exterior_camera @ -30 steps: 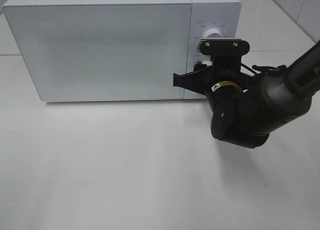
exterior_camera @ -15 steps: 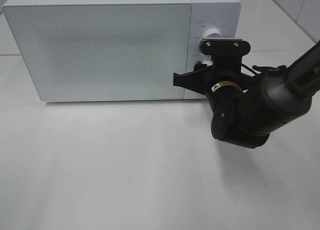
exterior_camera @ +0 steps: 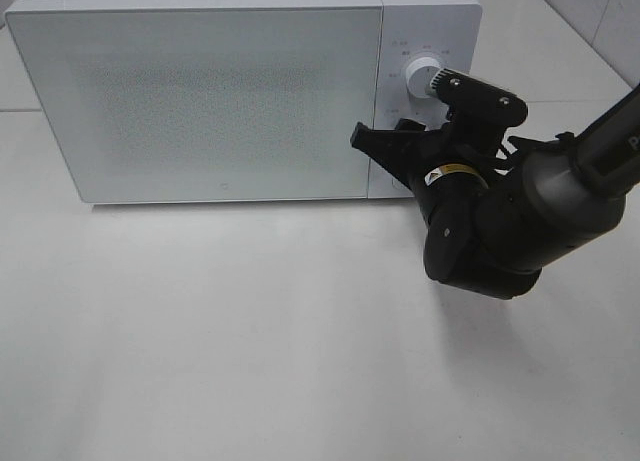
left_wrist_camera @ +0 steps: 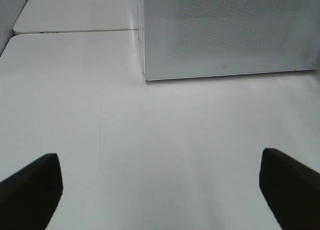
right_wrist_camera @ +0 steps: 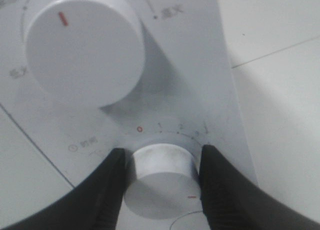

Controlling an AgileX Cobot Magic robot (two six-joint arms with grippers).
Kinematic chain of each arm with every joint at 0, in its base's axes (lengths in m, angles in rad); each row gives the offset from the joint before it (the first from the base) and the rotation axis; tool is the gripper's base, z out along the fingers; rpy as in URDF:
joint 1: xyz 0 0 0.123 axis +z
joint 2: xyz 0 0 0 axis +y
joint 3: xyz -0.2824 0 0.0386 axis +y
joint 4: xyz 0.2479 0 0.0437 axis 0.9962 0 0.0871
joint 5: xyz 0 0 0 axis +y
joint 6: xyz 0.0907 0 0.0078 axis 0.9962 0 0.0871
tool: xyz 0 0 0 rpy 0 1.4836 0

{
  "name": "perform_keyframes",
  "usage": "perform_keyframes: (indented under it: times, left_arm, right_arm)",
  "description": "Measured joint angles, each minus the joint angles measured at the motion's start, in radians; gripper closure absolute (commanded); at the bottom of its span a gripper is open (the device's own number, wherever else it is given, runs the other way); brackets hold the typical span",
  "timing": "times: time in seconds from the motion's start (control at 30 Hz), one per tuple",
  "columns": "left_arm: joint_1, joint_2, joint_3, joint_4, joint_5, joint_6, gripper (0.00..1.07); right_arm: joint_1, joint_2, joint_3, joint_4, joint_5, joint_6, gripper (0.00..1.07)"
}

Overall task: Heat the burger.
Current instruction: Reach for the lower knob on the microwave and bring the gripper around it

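Right claw (right_wrist_camera: 162, 157), clamped on the lower knob (right_wrist_camera: 160, 180), has rotated.

- The microwave (exterior_camera: 425, 21) had a smooth white casing with a soft sheen; plastic or painted metal could not be told.
- Its door (exterior_camera: 200, 101) looked glassy, with a fine grey speckle.
- The upper knob (right_wrist_camera: 82, 53) and lower knob (right_wrist_camera: 162, 177) were smooth, satin white plastic.
- The table (exterior_camera: 250, 331) was smooth, white and faintly glossy.
- The right gripper (right_wrist_camera: 162, 160) and left gripper (left_wrist_camera: 160, 190) had matt black fingers.
- The arm (exterior_camera: 500, 231) had a half-glossy black plastic shell.
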Motion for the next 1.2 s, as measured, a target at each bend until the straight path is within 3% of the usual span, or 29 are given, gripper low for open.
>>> perform_keyframes:
  times: [0.17, 0.23, 0.33, 0.73, 1.2]
  left_arm:
    - [0.0, 0.0, 0.0, 0.0, 0.0, 0.0, 0.06]
    - [0.0, 0.0, 0.0, 0.0, 0.0, 0.0, 0.06]
    - [0.0, 0.0, 0.0, 0.0, 0.0, 0.0, 0.06]
    - [0.0, 0.0, 0.0, 0.0, 0.0, 0.0, 0.06]
    - [0.0, 0.0, 0.0, 0.0, 0.0, 0.0, 0.06]
  right_arm:
    - [0.0, 0.0, 0.003, 0.0, 0.002, 0.211, 1.07]
    - [-0.001, 0.0, 0.007, -0.007, 0.002, 0.443, 1.07]
    - [-0.005, 0.001, 0.012, -0.021, 0.002, 0.601, 1.07]
    - [-0.006, 0.007, 0.016, -0.033, -0.007, 1.135, 1.07]
    - [-0.006, 0.013, 0.017, -0.041, -0.023, 1.39, 1.07]
